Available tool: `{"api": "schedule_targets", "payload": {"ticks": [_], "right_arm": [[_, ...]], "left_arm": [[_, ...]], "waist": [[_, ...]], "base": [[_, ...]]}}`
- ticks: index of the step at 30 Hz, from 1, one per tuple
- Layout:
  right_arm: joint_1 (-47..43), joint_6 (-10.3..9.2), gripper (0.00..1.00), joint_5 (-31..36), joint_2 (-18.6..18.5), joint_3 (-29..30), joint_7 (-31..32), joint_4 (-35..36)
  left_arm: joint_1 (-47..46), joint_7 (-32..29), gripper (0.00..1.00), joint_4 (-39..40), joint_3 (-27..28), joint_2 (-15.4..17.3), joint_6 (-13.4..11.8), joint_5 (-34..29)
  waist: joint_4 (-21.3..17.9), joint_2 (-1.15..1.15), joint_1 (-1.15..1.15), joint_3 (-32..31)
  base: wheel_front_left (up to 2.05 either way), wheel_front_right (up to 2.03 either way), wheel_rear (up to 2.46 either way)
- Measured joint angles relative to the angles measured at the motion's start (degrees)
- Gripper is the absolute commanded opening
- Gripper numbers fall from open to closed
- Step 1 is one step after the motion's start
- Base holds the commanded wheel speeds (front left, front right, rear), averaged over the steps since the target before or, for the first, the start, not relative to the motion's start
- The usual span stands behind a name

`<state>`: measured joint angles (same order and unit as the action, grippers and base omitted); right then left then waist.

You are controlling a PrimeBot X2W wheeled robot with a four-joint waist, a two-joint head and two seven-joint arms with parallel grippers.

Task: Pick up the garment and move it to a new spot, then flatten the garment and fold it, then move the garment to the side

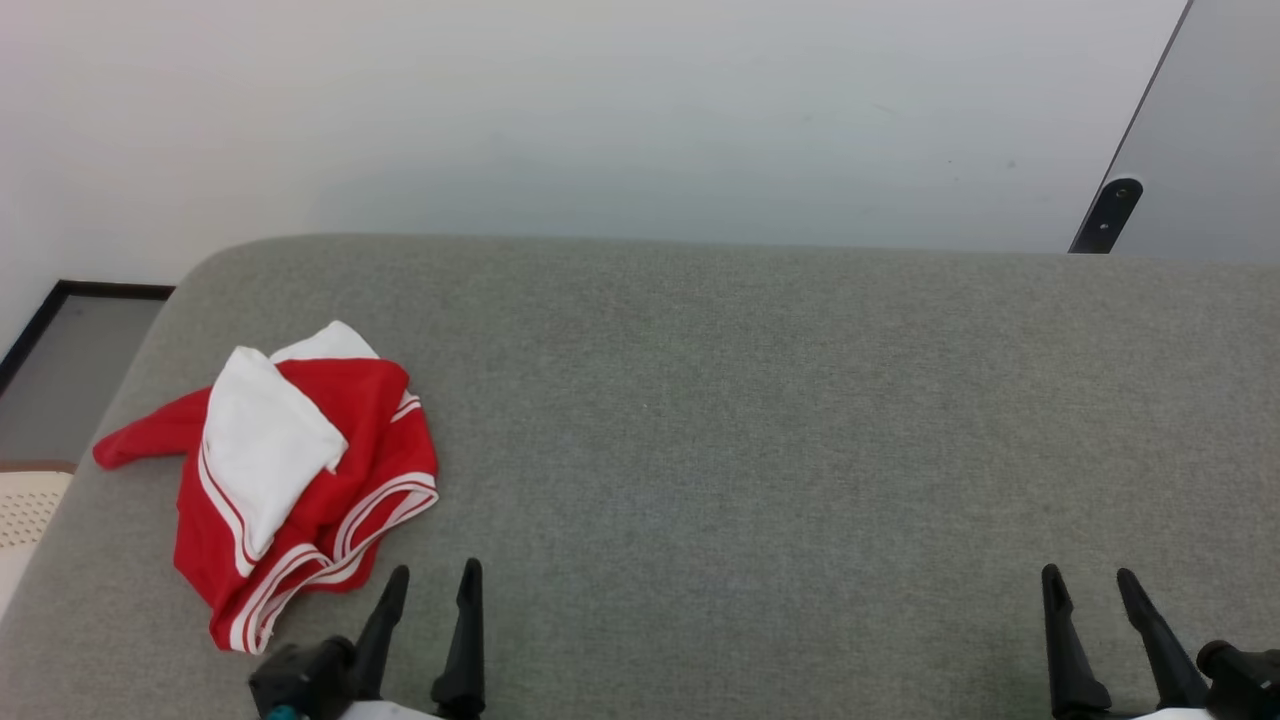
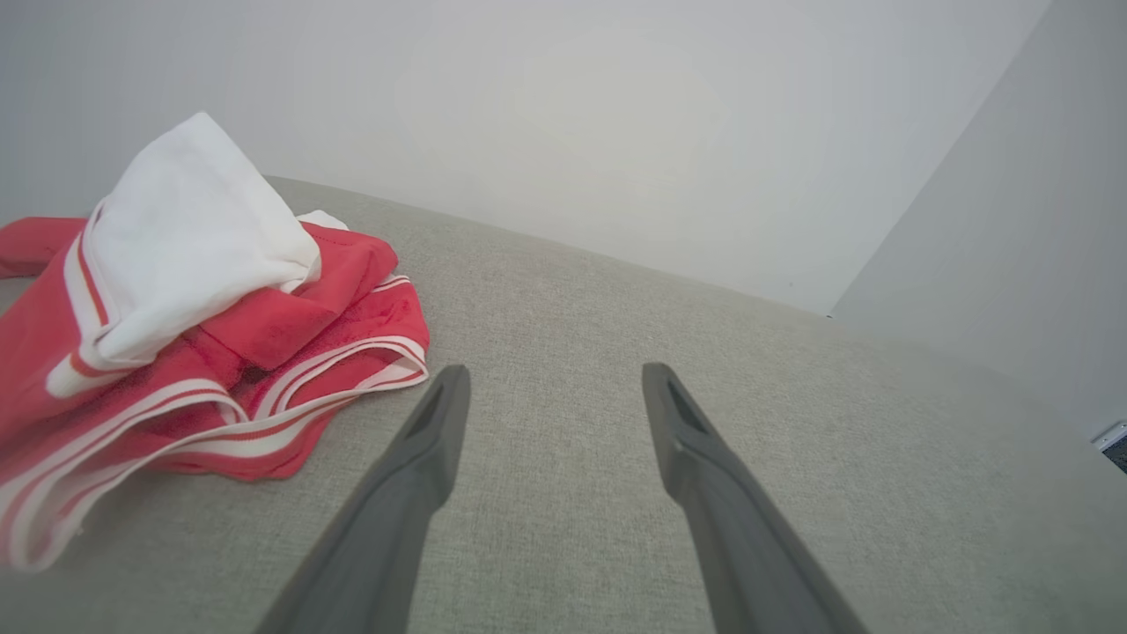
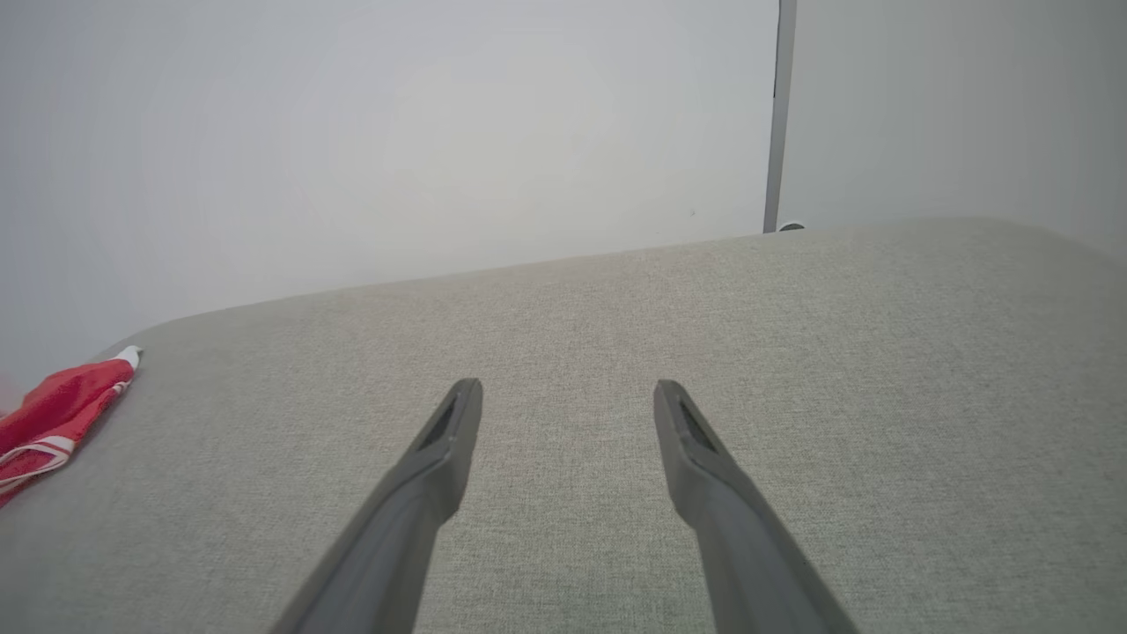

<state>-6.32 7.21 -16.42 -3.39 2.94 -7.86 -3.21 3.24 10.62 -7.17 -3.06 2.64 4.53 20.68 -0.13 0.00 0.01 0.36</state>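
Both gape empty: left claw [image 2: 555,374] sees the garment [image 2: 264,321] heaped close, right claw [image 3: 568,387] merely its red corner.

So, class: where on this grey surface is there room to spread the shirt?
Bare: middle and right of the grey surface, from the garment to the right gripper. Crowded: the left end, where the garment lies beside the left gripper.

The garment [image 1: 300,480] lies on the counter [image 1: 750,420] near its left edge, just ahead and left of the left hand [image 1: 435,570]; the right hand [image 1: 1088,574] is well apart at the right; a wall [image 1: 600,120] stands behind the counter
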Motion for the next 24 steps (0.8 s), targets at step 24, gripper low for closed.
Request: {"api": "schedule_targets", "payload": {"ticks": [24], "right_arm": [[-0.56, 0.08, 1.0, 10.02, 0.35, 2.65, -4.38, 1.0]], "left_arm": [[1.48, 2.77, 1.0, 1.51, -1.32, 0.13, -1.48, -9.84]], "waist": [[0.15, 0.0, 0.0, -0.26]], "base": [[0.0, 0.0, 0.0]]}}
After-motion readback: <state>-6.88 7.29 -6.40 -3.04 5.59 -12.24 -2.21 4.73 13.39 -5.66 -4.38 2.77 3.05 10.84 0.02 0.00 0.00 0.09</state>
